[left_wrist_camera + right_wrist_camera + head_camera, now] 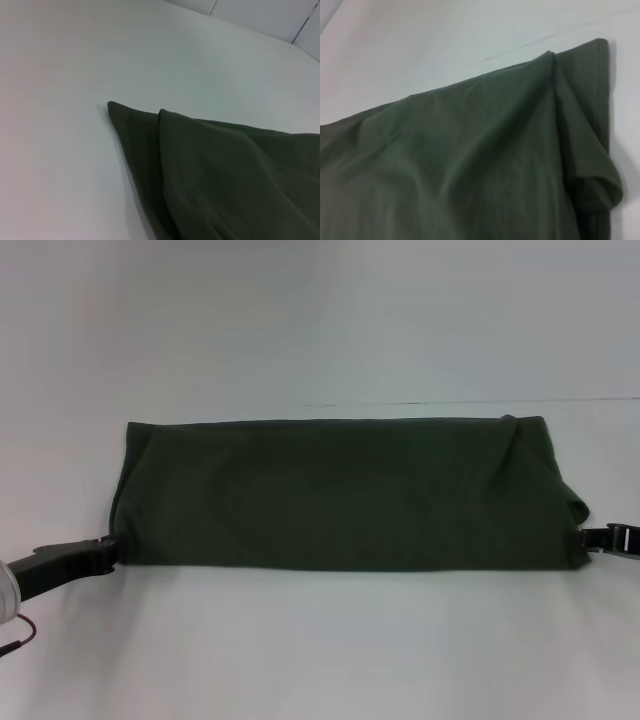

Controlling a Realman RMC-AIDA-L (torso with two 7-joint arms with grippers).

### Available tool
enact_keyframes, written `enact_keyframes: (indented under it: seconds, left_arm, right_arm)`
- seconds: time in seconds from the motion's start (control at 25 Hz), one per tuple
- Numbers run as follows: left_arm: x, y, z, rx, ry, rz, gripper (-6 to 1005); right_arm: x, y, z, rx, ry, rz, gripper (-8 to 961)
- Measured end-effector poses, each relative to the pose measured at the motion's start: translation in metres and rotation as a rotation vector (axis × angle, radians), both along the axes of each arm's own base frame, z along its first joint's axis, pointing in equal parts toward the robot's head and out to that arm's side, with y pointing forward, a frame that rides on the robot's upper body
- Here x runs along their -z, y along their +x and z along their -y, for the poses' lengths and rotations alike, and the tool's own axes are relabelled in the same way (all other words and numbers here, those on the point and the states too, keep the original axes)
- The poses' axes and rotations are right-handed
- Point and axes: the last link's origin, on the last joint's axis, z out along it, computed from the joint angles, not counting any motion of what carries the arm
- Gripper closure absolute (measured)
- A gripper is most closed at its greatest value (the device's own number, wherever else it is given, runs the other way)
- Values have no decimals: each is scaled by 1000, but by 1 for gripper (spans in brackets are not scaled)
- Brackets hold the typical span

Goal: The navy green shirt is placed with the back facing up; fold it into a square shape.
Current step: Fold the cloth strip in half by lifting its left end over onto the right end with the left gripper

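The navy green shirt [340, 495] lies flat on the white table [320, 330] as a long band running left to right, plain side up. At its right end a sleeve fold bulges out. My left gripper [108, 550] sits low on the table, right at the band's near left corner. My right gripper [592, 538] is at the near right corner, just below the sleeve bulge. The left wrist view shows two layered cloth corners of the shirt [225, 175]. The right wrist view shows the shirt's [470, 160] far right corner and sleeve fold.
The white table stretches around the cloth on all sides. A thin seam line [470, 401] crosses the table behind the shirt's far edge. A dark cable [15, 640] hangs by my left arm at the lower left.
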Motion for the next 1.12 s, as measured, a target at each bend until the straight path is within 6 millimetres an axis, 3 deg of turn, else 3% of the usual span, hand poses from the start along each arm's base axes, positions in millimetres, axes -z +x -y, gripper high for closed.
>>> enact_keyframes:
  seconds: [0.24,0.68,1.12]
  left_arm:
    - [0,0,0,-1,0,0,963]
    - [1,-1,3,-4,-4,6,963]
    - [-8,-2,10,7,-7,38,962]
  right_arm:
    - [3,1,2,0,0,2,840]
    - [1,7,5,11,19,13,955]
    - [-7,14,8,28,42,16,953]
